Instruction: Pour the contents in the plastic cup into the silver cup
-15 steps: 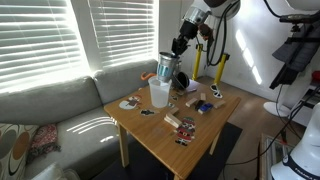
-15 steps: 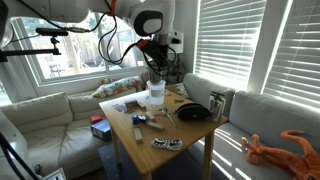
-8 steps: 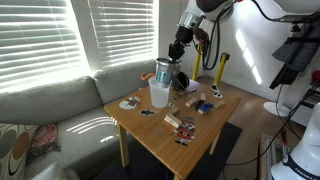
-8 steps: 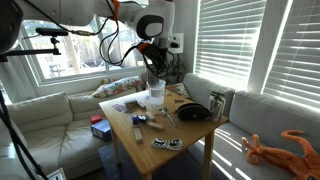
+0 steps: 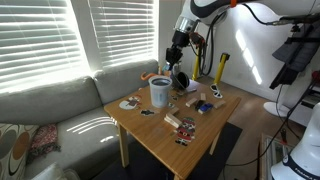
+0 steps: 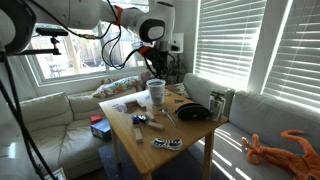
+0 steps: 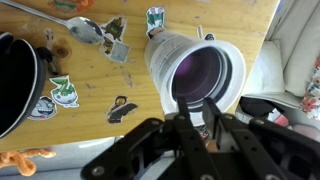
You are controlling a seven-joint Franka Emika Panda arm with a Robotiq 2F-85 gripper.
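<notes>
Two cups seem to make a single stack in an exterior view. The tall frosted-white translucent plastic cup (image 5: 159, 94) stands upright near the far edge of the light wooden table (image 5: 190, 138), and its wall looks grey-blue. The black two-fingered gripper (image 5: 174, 52) hangs at about 1 o'clock from the cup, clear of it.

In an exterior view from another side, the plastic cup (image 6: 156, 92) stands upright on the table (image 6: 185, 138). The gripper (image 6: 153, 62) is at 12 o'clock above it, with open air between them. A round black zip-up case (image 6: 193, 113) lies on the table at 4 o'clock from the cup.

The wrist view looks down into the plastic cup (image 7: 165, 55). A shiny silver-grey metal cup (image 7: 205, 75) appears to sit nested inside it, though where one rim ends and the other begins is hard to tell. At 6 o'clock from the mouth, the gripper (image 7: 201, 112) has its fingers a little apart and clamps nothing. Stickers dot the table (image 7: 90, 95), and the black case (image 7: 12, 80) sits at 9 o'clock.
</notes>
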